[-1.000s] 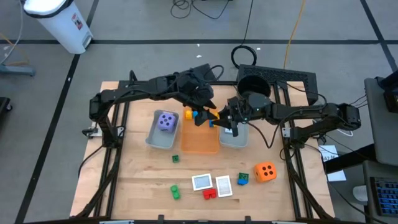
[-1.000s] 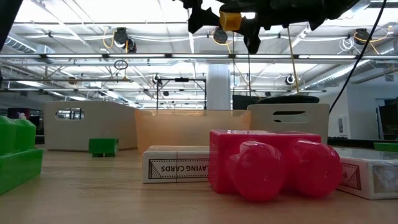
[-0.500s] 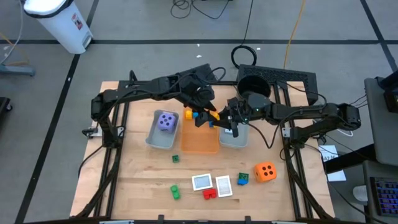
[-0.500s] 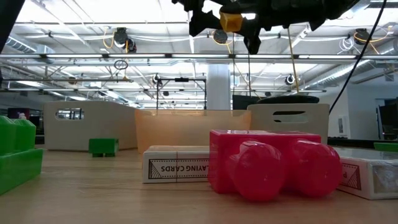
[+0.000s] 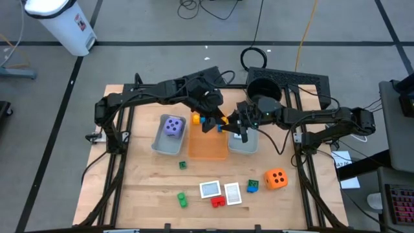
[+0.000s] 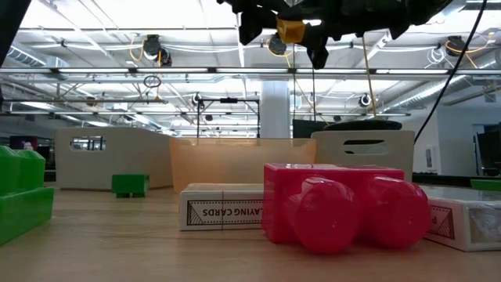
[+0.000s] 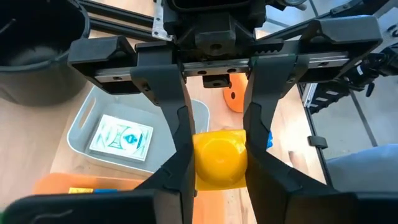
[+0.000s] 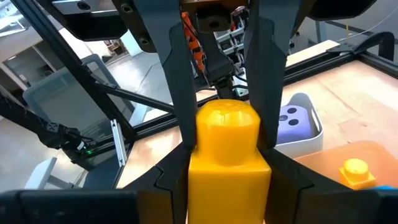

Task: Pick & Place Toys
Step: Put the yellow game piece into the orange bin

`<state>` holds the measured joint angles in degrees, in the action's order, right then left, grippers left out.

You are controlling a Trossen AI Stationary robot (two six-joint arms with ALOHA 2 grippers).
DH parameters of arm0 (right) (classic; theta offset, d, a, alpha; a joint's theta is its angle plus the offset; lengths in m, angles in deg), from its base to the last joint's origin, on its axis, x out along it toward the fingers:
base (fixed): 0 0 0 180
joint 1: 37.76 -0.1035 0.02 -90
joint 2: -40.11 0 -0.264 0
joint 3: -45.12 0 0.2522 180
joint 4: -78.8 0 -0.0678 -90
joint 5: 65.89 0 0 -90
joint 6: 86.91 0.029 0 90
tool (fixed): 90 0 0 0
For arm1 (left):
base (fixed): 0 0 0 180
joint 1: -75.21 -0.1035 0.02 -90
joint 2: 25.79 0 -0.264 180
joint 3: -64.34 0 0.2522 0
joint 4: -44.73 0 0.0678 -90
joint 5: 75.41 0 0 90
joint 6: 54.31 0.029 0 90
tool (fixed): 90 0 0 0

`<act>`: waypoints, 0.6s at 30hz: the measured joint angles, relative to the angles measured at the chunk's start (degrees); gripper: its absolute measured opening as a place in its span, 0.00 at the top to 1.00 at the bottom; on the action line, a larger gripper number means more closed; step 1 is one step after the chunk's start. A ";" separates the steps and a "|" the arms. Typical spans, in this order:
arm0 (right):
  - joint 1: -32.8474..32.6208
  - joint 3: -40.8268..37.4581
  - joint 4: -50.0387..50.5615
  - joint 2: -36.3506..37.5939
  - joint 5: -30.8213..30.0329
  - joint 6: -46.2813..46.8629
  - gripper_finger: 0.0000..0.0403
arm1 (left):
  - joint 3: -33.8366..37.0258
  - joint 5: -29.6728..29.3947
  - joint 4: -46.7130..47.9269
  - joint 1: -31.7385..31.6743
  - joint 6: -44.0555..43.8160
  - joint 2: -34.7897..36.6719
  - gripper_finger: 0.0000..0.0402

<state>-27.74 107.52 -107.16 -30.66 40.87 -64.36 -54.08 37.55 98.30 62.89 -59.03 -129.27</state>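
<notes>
Pinching one yellow brick (image 7: 219, 158) from two sides, the left gripper (image 5: 208, 122) and the right gripper (image 5: 234, 127) meet nose to nose. Both have their fingers pressed tight on it. They hold the brick up in the air over the orange tray (image 5: 207, 147).

Down in that tray lie another yellow block (image 5: 195, 119) and a blue block (image 5: 203, 119). Left of it is a grey tray (image 5: 158, 144) with the purple die (image 5: 172, 126) inside. Right of it is a second grey tray (image 5: 244, 146) with a card (image 7: 121, 137) in it. The black bucket (image 5: 264, 87) stands behind.

Nearer the front of the table lie two green bricks (image 5: 183, 165) (image 5: 182, 198), two whitish cards (image 5: 209, 189) (image 5: 232, 192), a red brick (image 5: 218, 200) and the orange die (image 5: 276, 178).
</notes>
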 joint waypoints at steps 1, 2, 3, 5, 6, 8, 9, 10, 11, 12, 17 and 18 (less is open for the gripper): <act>0.00 0.00 -0.02 0.00 0.00 -0.04 0.68 | 0.00 0.08 -0.10 0.00 0.12 0.00 0.73; 0.00 0.00 -0.04 0.00 -0.01 -0.07 0.68 | 0.00 0.37 -0.28 -0.05 0.12 0.00 0.73; 0.00 0.00 -0.08 0.00 0.00 -0.04 0.68 | 0.00 0.81 -0.46 -0.12 0.15 -0.01 0.73; 0.00 0.00 -0.15 0.02 -0.04 0.04 0.68 | 0.00 1.29 -0.54 -0.20 0.29 -0.02 0.73; 0.02 0.00 -0.15 0.02 -0.04 0.02 0.68 | 0.00 1.29 -0.55 -0.20 0.58 -0.02 0.73; 0.00 0.00 -0.13 0.02 -0.09 -0.02 0.68 | 0.00 1.29 -0.56 -0.20 1.23 -0.02 0.73; 0.00 0.00 -0.15 0.02 -0.07 -0.02 0.67 | 0.00 1.30 -0.60 -0.20 1.33 -0.02 0.73; 0.00 0.00 -0.15 0.02 -0.08 -0.02 0.67 | 0.00 1.38 -0.66 -0.28 1.40 -0.02 0.73; 0.02 0.00 -0.17 0.02 -0.10 0.01 0.66 | 0.00 1.52 -0.70 -0.39 1.46 -0.02 0.73; 0.02 0.00 -0.20 0.02 -0.14 0.10 0.65 | 0.00 1.63 -0.72 -0.49 1.58 -0.02 0.73; 0.00 0.00 -0.39 0.02 0.07 1.73 0.55 | 0.00 1.70 -1.31 -0.67 2.57 -0.04 0.73; 0.00 0.00 -0.39 0.02 0.09 2.24 0.53 | 0.00 1.69 -1.29 -0.70 2.57 -0.04 0.73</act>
<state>-27.74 107.52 -107.55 -30.63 40.95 -62.12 -54.08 39.24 97.00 62.20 -56.46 -129.32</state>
